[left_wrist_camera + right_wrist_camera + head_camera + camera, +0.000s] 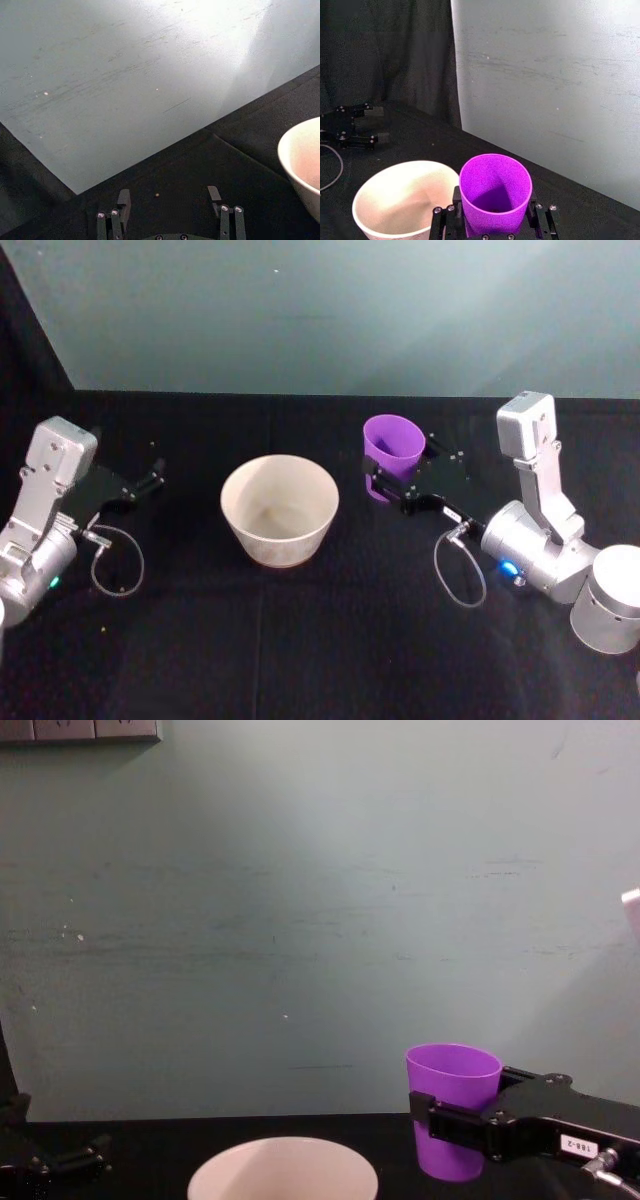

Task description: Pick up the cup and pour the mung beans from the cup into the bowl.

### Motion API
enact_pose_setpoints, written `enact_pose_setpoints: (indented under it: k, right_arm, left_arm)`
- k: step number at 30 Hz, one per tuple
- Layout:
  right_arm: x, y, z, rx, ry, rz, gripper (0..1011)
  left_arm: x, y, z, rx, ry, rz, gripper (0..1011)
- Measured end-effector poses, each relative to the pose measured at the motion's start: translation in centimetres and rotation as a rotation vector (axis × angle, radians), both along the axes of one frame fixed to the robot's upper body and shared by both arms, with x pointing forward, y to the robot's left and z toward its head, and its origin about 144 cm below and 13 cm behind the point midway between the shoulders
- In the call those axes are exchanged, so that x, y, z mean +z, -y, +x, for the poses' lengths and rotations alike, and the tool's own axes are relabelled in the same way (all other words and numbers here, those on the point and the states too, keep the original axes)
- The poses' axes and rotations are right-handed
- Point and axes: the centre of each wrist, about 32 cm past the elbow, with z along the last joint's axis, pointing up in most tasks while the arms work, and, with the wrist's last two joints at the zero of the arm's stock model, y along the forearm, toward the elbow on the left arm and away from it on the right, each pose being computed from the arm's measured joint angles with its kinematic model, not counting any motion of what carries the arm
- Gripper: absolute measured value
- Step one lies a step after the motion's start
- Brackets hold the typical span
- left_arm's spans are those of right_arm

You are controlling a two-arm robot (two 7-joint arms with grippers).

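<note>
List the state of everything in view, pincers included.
cup: upright, clamped in the right pincer.
bowl: upright, apart from the cup, no beans visible inside.
right pincer: shut on the cup.
left pincer: open, empty, on the bowl's left side.

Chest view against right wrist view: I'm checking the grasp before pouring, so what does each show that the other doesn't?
Chest view: the cup seen from the side, outer wall upright, the right gripper clamped across it. Right wrist view: down into the cup and the bowl, whose inside looks bare. Both: cup in the right gripper, beside the bowl, not yet tilted.
</note>
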Motion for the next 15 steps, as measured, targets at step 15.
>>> enact_pose_setpoints:
  k: [15]
  right_arm:
    - [-0.03,0.01,0.0,-0.001,0.0,0.0,719]
  left_arm:
    - [0.0,0.0,0.0,0.0,0.0,0.0,1000]
